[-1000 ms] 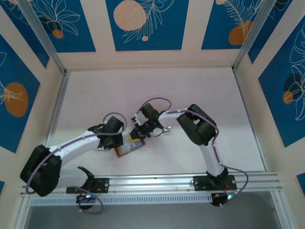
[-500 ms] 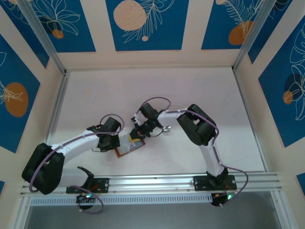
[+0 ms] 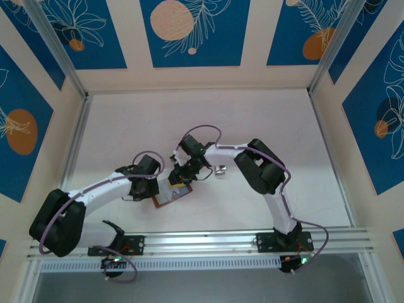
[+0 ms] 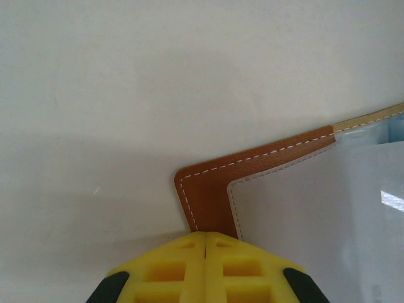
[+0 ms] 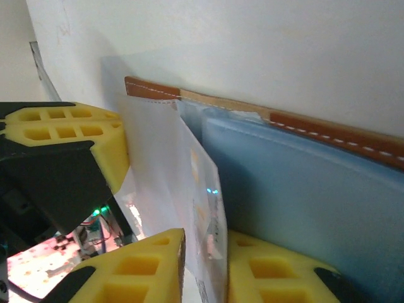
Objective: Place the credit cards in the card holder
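The card holder (image 3: 169, 197) is lying open on the table (image 3: 265, 126), toward its near edge and left of the middle. The left claw (image 4: 205, 243) is clenching the card holder's brown corner. Just beyond, the right claw (image 5: 205, 246) is standing slightly parted, released, with a white card (image 5: 189, 183) leaning between its fingers at the pale inside.

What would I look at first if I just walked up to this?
The left arm and right arm, both white, meet mid-table over an open brown card holder. Up close, the left jaws are shut on its leather corner, and a pale card stands between the yellow right jaws. Blue wall panels with orange circles surround the table.
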`<state>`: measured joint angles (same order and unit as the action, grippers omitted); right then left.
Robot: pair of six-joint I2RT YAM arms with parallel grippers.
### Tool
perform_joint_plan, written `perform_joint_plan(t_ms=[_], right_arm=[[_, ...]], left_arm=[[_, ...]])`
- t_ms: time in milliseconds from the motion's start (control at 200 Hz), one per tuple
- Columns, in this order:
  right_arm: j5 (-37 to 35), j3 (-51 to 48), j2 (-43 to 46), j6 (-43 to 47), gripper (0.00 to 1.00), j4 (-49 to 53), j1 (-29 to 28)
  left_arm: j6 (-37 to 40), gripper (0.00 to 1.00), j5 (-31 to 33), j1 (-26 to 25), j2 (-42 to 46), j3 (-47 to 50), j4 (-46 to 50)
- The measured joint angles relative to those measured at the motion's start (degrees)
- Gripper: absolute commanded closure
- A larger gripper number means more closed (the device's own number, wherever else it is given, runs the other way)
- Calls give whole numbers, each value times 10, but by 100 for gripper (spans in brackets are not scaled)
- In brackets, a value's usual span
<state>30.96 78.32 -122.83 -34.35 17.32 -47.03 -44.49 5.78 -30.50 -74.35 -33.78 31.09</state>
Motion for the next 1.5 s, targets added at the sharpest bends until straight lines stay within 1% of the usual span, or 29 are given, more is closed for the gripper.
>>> perform_joint_plan(t_ms=[125, 225, 405, 510, 865, 1155, 1365, 1496], right_arm=[[-37, 11, 5, 8, 73, 24, -10], [-68, 24, 7, 14, 69, 52, -16], [-116, 49, 10, 28, 67, 109, -24], [-131, 61, 10, 34, 66, 136, -25], [-190, 109, -2, 51, 65, 209, -44], [-207, 128, -9, 57, 63, 241, -48], [-209, 133, -11, 59, 67, 249, -48], [-214, 136, -14, 60, 75, 255, -48]], left_arm=[[0, 100, 0, 0, 0, 0, 0], [0, 99, 0, 0, 0, 0, -2], [0, 100, 0, 0, -5, 0, -23], [0, 99, 0, 0, -5, 2, -36], [0, 99, 0, 0, -5, 3, -38], [0, 100, 0, 0, -5, 3, -38], [0, 99, 0, 0, -5, 4, -38], [0, 100, 0, 0, -5, 4, -38]])
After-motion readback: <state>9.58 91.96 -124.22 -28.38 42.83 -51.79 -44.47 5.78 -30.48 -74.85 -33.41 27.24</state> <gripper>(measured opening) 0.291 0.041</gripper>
